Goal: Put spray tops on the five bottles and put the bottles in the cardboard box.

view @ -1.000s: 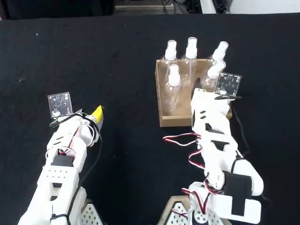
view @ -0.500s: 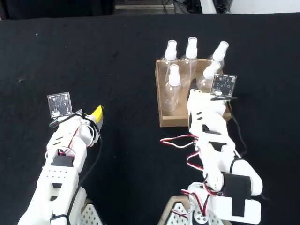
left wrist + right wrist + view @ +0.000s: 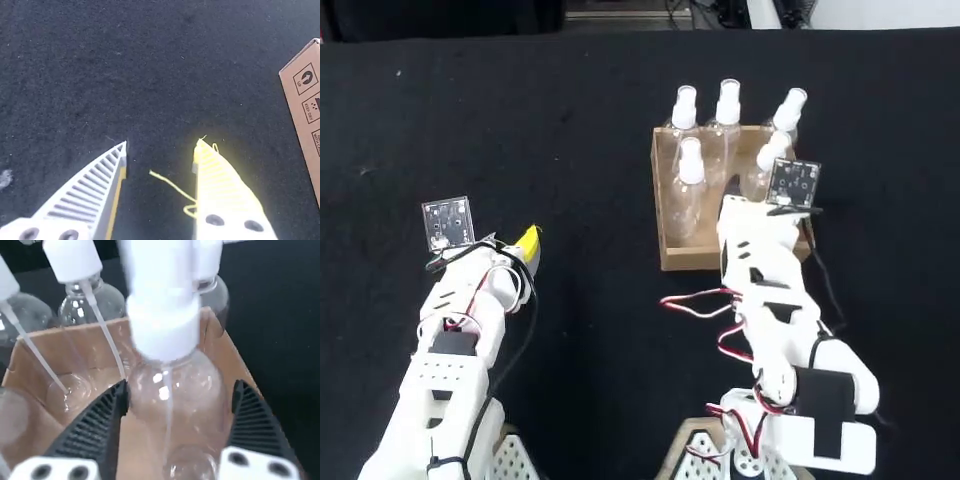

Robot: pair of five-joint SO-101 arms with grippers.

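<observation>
The right gripper (image 3: pixel 180 386), fingers apart around a capped bottle (image 3: pixel 172 367) in the cardboard box (image 3: pixel 692 256), has been shifted slightly leftward; the left gripper (image 3: pixel 161 144) is kept spread, unmoved.

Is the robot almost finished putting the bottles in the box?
Nearly! All five bottles wear spray tops and stand in the cardboard box. The right claw sits open around the last bottle, and still needs to close on it again before pulling away. The left claw is open above the table, holding nothing.
</observation>
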